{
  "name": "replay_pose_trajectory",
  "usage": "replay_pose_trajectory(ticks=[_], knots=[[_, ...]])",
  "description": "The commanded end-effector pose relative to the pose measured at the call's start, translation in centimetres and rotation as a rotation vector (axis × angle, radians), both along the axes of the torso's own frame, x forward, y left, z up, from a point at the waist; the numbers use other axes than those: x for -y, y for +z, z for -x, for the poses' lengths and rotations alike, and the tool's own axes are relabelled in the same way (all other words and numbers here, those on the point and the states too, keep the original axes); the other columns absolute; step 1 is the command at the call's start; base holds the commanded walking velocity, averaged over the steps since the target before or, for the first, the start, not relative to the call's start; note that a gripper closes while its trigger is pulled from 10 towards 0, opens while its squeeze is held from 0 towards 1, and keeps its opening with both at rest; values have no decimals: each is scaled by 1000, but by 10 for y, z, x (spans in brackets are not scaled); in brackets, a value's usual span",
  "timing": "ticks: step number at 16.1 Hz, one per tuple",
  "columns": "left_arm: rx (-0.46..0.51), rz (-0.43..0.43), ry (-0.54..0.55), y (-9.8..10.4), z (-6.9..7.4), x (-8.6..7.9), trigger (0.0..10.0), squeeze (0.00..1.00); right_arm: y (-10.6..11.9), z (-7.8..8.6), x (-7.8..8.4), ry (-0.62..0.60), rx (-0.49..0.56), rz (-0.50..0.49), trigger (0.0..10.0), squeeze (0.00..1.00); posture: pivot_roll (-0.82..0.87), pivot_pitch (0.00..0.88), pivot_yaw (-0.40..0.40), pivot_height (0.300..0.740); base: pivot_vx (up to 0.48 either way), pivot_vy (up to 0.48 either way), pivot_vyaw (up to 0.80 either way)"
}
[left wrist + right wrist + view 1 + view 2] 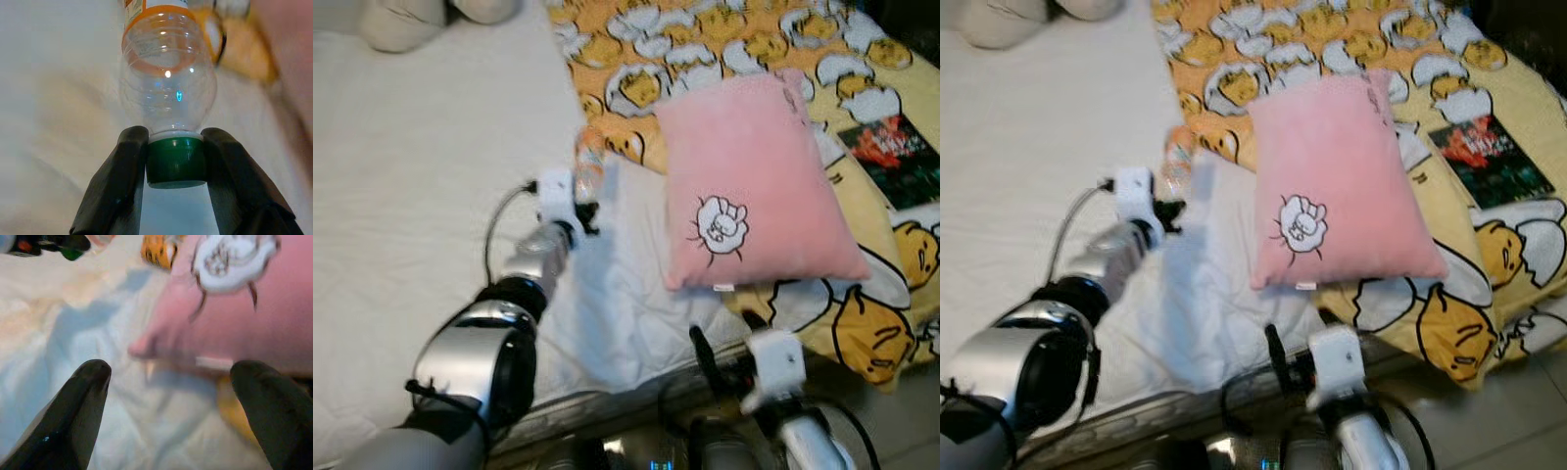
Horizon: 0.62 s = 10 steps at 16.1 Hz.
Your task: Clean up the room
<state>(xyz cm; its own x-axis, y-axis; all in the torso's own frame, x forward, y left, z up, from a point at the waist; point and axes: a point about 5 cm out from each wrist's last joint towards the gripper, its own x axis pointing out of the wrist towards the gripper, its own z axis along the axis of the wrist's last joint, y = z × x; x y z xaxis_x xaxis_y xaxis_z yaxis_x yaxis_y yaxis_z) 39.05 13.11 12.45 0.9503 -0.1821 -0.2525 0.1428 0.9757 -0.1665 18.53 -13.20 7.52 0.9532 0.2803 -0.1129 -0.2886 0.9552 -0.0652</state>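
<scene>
Bottle [168, 83] cap [176, 161] sits pinched in my left end effector [175, 164] above the bed [401, 196]; I should keep it lifted, squeezing firmly. Right end effector [168, 377] gapes empty.

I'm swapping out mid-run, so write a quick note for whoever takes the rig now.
Left pincer: shut on the green cap of the clear plastic bottle, which is held above the white sheet beside the pink pillow.
Right pincer: open, low at the bed's near edge, facing the pillow.
Done: bottle gripped.
Left: bin the bottle; pillow and book remain on the patterned blanket.
</scene>
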Motion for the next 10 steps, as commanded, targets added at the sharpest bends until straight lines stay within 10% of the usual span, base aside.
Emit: replay_pose_trajectory(ticks=[1, 7, 10], knots=[[58, -9, -4, 9, -2, -11, 0, 0, -1, -8, 1, -13, 13, -18, 10000, 0, -232, 0, 137, 740, 0, 0, 0], [344, -97, 39, 35, 27, -61, 0, 0, 24, -69, 15, -117, 149, -91, 10000, 0, -145, 0, 112, 740, 0, 0, 0], [328, -131, 172, 19, 75, -85, 0, 0, 44, -92, 22, -167, 260, -103, 10000, 0, -98, 0, 91, 740, 0, 0, 0]])
